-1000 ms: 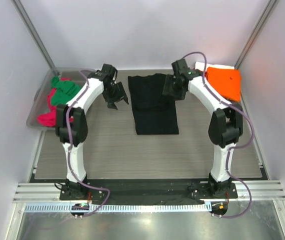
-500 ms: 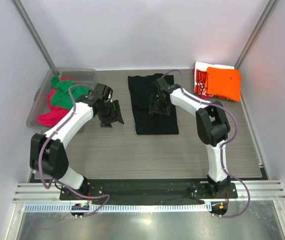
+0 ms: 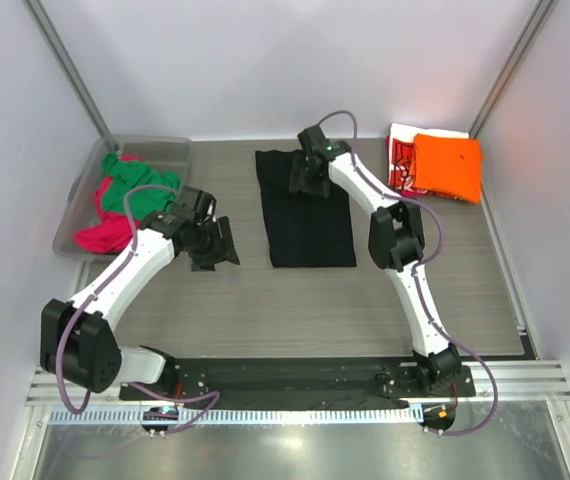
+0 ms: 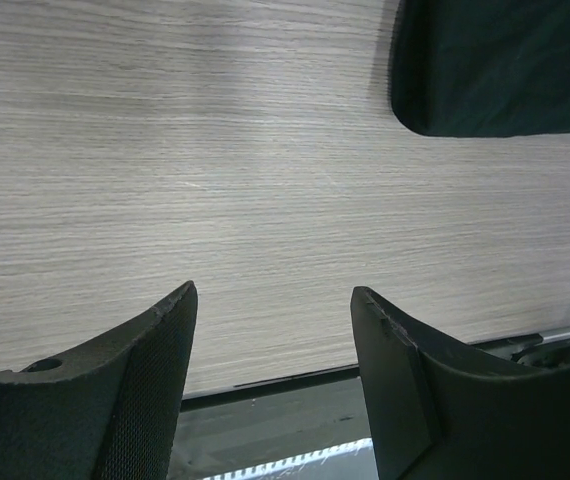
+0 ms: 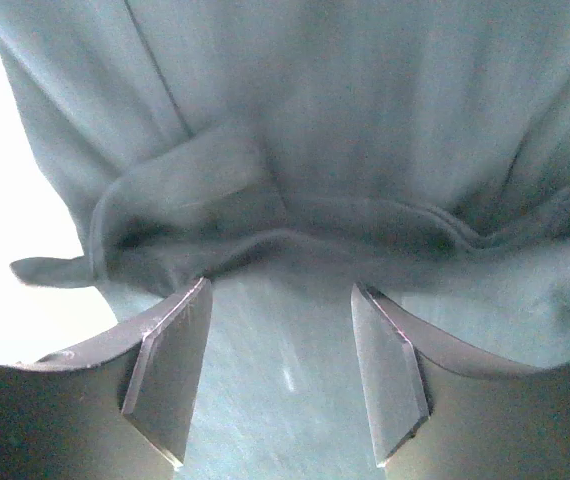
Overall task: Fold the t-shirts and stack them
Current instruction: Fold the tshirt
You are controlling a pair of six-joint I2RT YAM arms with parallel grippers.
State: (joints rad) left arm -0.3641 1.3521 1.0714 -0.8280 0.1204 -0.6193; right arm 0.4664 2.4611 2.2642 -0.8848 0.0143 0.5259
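A black t-shirt (image 3: 310,225) lies folded into a long strip in the middle of the table. My right gripper (image 3: 303,180) hovers open over its far end; in the right wrist view (image 5: 280,290) the cloth's folded edge (image 5: 295,235) lies just ahead of the open fingers. My left gripper (image 3: 220,245) is open and empty over bare table left of the shirt; its wrist view (image 4: 270,300) shows the shirt's near corner (image 4: 495,70). An orange tee (image 3: 447,165) lies folded on a red-and-white printed tee (image 3: 399,158) at far right. Green (image 3: 130,185) and magenta (image 3: 100,232) tees lie in the bin.
A clear plastic bin (image 3: 155,150) stands at the table's far left. The table's near edge and a metal rail (image 4: 385,365) show beyond my left fingers. Walls and slanted frame posts close the back and sides.
My right gripper has moved left and onto the far end of the black shirt. My left arm has swung down and back, its gripper shifting slightly nearer.
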